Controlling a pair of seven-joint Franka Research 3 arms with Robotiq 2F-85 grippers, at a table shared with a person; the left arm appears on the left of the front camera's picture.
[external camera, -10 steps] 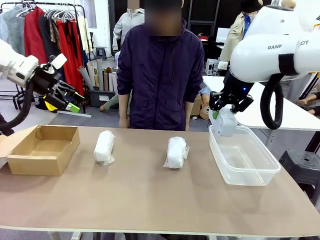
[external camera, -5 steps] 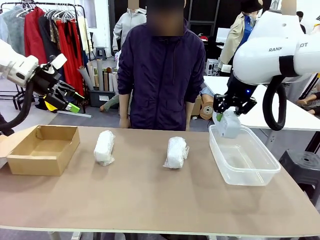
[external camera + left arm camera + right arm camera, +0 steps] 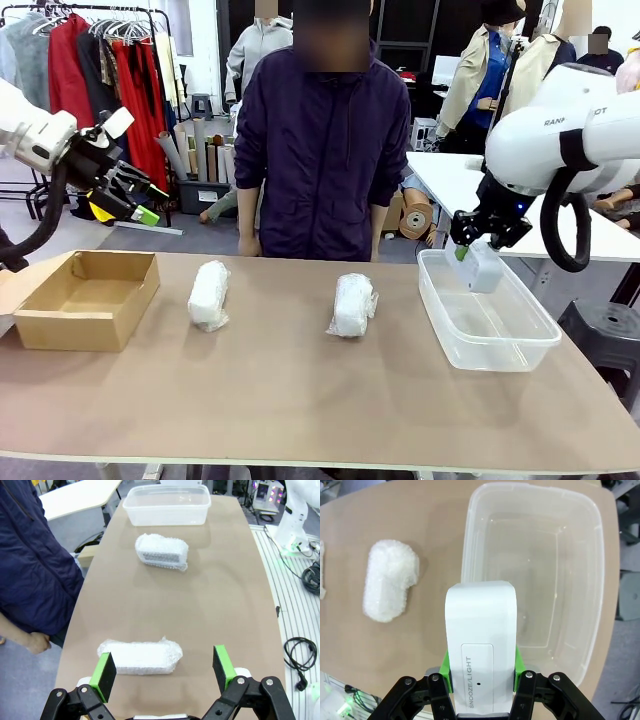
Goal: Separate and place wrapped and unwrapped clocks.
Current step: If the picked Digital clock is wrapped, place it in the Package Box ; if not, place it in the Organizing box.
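My right gripper point(image 3: 474, 256) point(image 3: 482, 667) is shut on the bare white clock point(image 3: 480, 267) point(image 3: 481, 645), holding it above the clear plastic tub point(image 3: 488, 345) point(image 3: 605, 580), over the tub's far side. Two wrapped clocks lie on the table: one point(image 3: 209, 295) point(image 3: 140, 657) left of middle, the other point(image 3: 353, 304) point(image 3: 162, 551) point(image 3: 389, 586) near the middle. High at the far left, my left gripper point(image 3: 140, 197) point(image 3: 164, 671) stands open with nothing between its green pads point(image 3: 106, 672), to the left of the left wrapped clock.
An open brown cardboard box point(image 3: 84, 297) sits at the table's left end. A person point(image 3: 322, 140) in a dark jacket stands at the far side, hands down. The near half of the table point(image 3: 300, 400) is bare.
My right gripper has carried the bare white clock to the right and slightly down, from the tub's left rim to above the tub. The left arm has held still.
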